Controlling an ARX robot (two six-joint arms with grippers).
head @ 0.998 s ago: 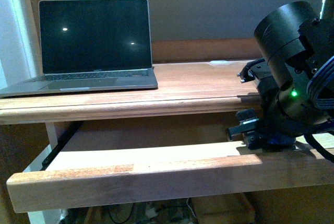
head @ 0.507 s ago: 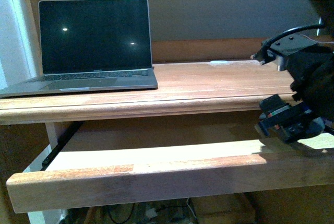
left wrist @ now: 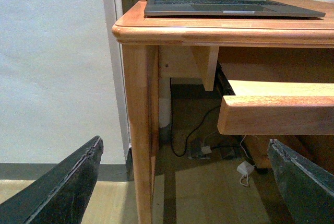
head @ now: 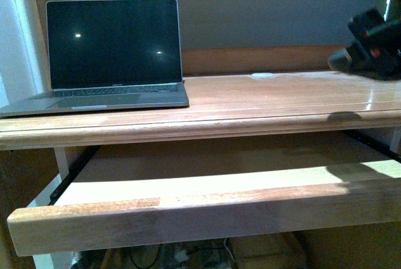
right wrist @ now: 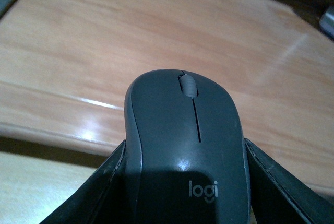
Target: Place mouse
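The right fingers (right wrist: 102, 195) grip the mouse (right wrist: 185, 151) by both sides, holding it level above the surface (right wrist: 78, 41) near its front edge, ready for set-down. The left fingers (left wrist: 62, 187) hang spread and empty, low and out of the way.

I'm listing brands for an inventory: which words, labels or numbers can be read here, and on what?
"logi": on the top of the mouse, at its palm end.
On the laptop, a small mark under the screen: too small to read.
Nothing else readable.
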